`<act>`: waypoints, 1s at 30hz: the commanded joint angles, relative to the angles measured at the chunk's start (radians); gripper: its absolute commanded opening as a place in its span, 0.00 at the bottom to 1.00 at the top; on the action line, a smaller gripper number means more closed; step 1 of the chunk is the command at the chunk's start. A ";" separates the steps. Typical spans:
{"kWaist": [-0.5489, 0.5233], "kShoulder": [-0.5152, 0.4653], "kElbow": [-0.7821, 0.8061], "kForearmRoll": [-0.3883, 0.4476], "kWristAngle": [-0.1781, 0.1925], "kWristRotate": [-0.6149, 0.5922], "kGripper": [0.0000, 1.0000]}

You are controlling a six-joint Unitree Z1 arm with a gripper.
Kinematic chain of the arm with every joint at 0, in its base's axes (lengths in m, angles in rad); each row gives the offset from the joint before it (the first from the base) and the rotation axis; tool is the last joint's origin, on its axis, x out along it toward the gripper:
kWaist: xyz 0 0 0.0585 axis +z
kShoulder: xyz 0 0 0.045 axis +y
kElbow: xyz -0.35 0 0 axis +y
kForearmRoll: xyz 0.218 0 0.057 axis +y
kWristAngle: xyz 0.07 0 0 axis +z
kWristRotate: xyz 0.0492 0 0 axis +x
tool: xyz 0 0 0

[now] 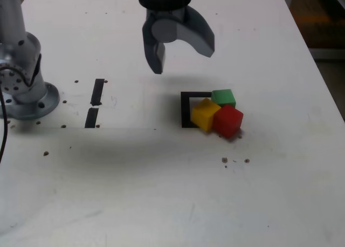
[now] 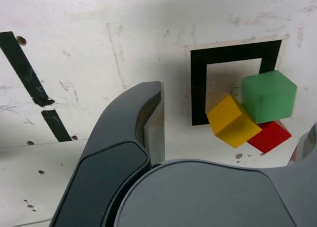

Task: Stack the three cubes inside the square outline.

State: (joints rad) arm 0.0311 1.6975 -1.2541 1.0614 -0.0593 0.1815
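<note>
A white, scuffed counter point(image 1: 161, 193) fills both views, dotted with small dark specks and holes. On it, toward the exterior view's right, lies the square outline point(image 1: 187, 110) of black tape with a white middle. Only its back-left corner and two sides show clearly; the rest is covered by the three cubes clustered on it. The green cube point(image 1: 223, 97) sits at the back, the yellow cube point(image 1: 205, 114) in front of it over the outline's white middle, and the red cube point(image 1: 228, 121) just beside the yellow one on the exterior view's right, mostly past the tape. All three touch or nearly touch. None is stacked; each rests on the counter, turned at a slant to the outline's sides. In the wrist view the red cube is partly hidden behind the other two.

Above and behind the cubes hangs the gripper point(image 1: 180, 55), its fingers point(image 1: 155, 53) spread wide, holding nothing and touching nothing.

Two short black tape strips point(image 1: 95, 102) lie nearly end to end toward the exterior view's left, near the arm's round metal base point(image 1: 27, 96).
</note>
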 commanded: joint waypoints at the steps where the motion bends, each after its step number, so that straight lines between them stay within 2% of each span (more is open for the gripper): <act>1: -0.002 0.011 -0.023 0.001 -0.010 -0.012 0.98; 5: -0.030 0.032 -0.104 -0.003 -0.039 -0.075 0.98; 9: -0.084 0.050 -0.192 0.001 -0.051 -0.169 0.98; 14: -0.155 0.089 -0.265 0.007 -0.053 -0.322 0.98; 21: -0.234 0.154 -0.287 0.007 -0.053 -0.543 0.98; 30: -0.283 0.230 -0.325 0.012 -0.065 -0.680 0.98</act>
State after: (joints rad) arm -0.2472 1.9201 -1.5720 1.0715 -0.1202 -0.4925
